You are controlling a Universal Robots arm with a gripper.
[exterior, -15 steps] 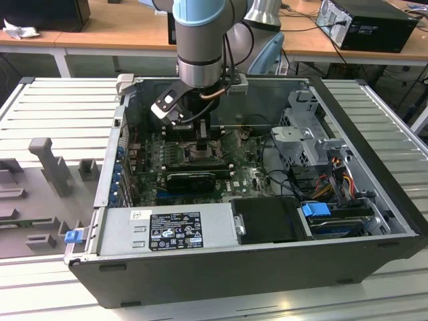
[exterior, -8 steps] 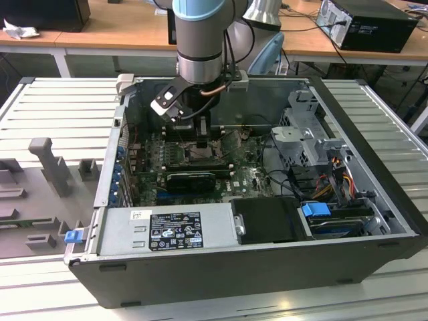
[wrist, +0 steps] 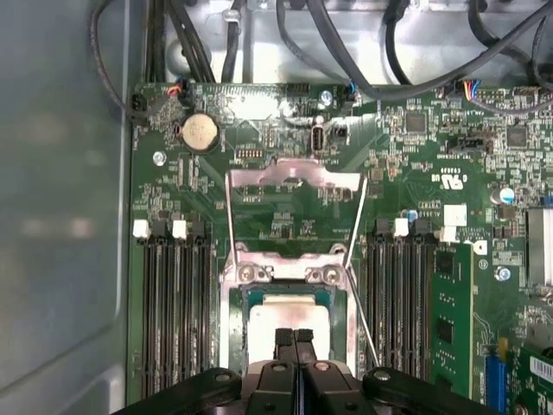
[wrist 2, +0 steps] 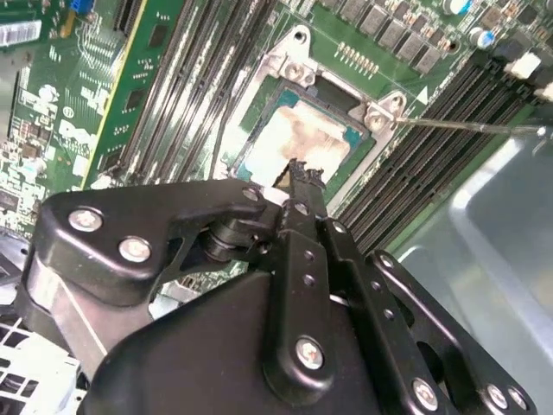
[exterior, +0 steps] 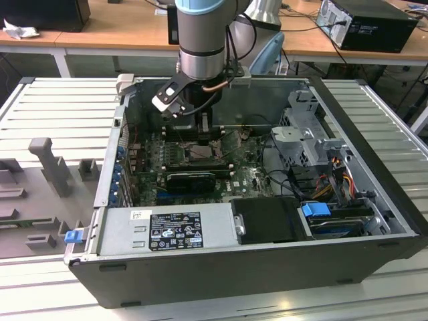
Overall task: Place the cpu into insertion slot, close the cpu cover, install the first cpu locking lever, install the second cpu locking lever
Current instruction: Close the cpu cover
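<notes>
Silver-beige cpu (wrist: 268, 322) seated in slot (wrist: 232, 333), we log; cover (wrist: 294, 173) open, levers (wrist 2: 467, 124) unlatched, tool (wrist: 294, 334) clenched empty above.

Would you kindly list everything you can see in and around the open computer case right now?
computer case: one, black, open, on the ribbed grey table
circuit board: one, green, inside the case
insertion slot: one, silvery rim, in the circuit board
cpu: one, pale silver, lying in the insertion slot
cpu cover: one, silvery frame, open, beyond the slot
locking levers: two seen, thin silvery rods, sticking out beside the slot
memory slots: several, black, on both sides of the slot
coin battery: one, silver, on the board past the cover
power supply: one, grey, along one case wall
cables: several, black, along the case wall
arm: one, grey, reaching down into the case
gripper: one, black, shut, over the cpu
</notes>
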